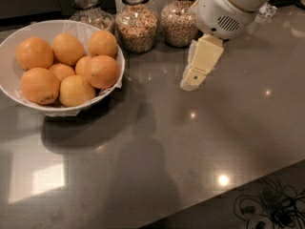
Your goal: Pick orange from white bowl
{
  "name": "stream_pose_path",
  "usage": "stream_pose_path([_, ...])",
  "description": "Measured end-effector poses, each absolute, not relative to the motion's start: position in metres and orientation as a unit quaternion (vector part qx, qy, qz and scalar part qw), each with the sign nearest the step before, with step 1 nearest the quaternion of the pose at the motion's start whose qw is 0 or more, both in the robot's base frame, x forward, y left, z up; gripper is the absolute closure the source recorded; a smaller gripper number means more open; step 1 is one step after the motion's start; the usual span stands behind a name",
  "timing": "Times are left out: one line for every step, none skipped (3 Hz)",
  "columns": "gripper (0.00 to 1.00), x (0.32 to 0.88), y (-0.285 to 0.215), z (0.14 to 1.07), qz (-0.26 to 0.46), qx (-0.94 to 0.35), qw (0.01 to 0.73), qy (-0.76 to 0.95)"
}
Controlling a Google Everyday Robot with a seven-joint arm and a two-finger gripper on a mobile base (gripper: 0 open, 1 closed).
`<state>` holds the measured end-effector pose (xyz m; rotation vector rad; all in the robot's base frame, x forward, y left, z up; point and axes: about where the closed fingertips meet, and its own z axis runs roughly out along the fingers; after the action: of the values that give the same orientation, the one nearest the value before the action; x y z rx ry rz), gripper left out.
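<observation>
White bowl [45,26] far left on tabletop [190,151], heaped with oranges. My target orange [102,71] sits on heap's right side, by rim, nearest claw. Claw [191,82] hangs right of bowl, well apart, tip angled down-left over bare tabletop. Claw spread: cannot tell; I see nothing held. My read: travel left, clear rim.
</observation>
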<state>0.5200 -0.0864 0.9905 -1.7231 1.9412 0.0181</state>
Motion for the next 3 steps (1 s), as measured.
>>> stream_pose_path([0.0, 0.523, -0.053, 0.985, 0.036, -0.635, 0.298, 0.712])
stream_pose_path([0.0, 0.526, -0.005, 0.986, 0.06, -0.64, 0.323, 0.695])
stream_pose_path([0.0, 0.525, 0.038, 0.988, 0.083, -0.636, 0.344, 0.686])
